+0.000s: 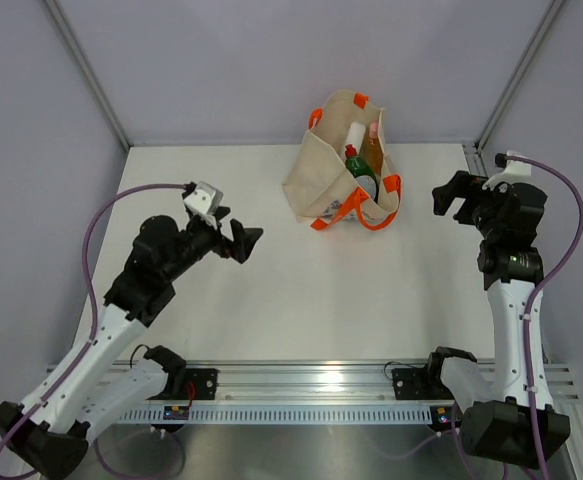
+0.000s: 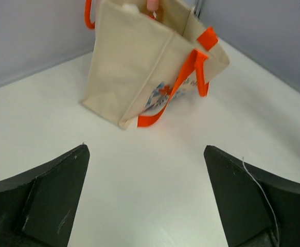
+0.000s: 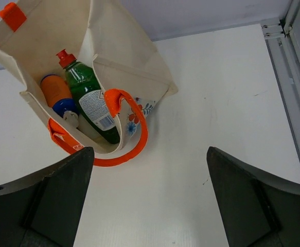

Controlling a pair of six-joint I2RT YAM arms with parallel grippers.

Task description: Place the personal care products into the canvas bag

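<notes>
The canvas bag [image 1: 321, 170] stands at the back middle of the table, beige with orange handles and a floral print. It also shows in the left wrist view [image 2: 134, 62] and the right wrist view [image 3: 124, 56]. Inside it I see the green bottle [image 3: 90, 100] with a red cap, the orange blue-capped bottle [image 3: 57, 92], a white bottle [image 1: 356, 133] and a pink cap [image 2: 153, 4]. Other products are hidden in the bag. My left gripper [image 1: 243, 240] is open and empty, left of the bag. My right gripper [image 1: 449, 197] is open and empty, right of the bag.
The white table [image 1: 301, 290] is walled by grey panels at the back and sides. A metal rail [image 1: 301, 378] runs along the near edge by the arm bases. A metal frame post [image 3: 288, 46] stands at the back right corner.
</notes>
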